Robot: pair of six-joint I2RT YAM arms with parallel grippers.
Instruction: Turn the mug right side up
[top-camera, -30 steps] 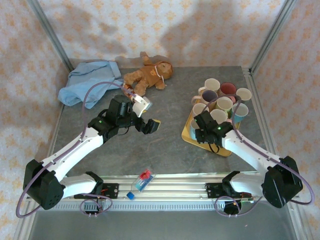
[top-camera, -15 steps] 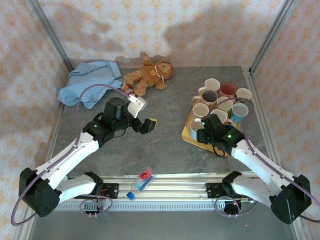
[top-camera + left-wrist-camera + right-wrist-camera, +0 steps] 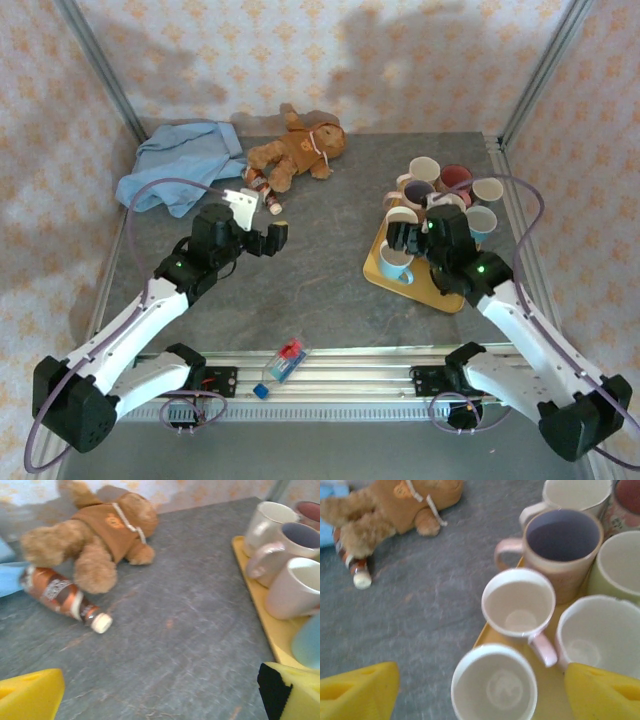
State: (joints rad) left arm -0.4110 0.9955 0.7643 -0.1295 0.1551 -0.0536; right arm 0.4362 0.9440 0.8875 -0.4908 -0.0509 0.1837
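**Let go cleanly, then lifted off the mug**

The right gripper [image 3: 480, 696] has its jaws spread wide, with both yellow pads well above the mug [image 3: 395, 267] and nothing clamped between them. That mug stands at the near left corner of the tray [image 3: 372, 268], mouth up, and the wrist view shows its pale inside and bottom plainly. By my reading the turning is done and the gripper has risen clear. Neither pad touches the mug's wall.

The safe move was straight up with the jaws wide and no sideways swing. The pink-handled mug [image 3: 520, 602] stands just beyond it on the tray with its handle reaching towards it, and a large white mug [image 3: 600, 630] sits close on the right. A clipped rim could have tipped the mug off the tray's edge.

The left gripper [image 3: 262, 220] is well left of the tray over the table [image 3: 330, 290]. Its jaws are also apart and it holds nothing, so it need not move.
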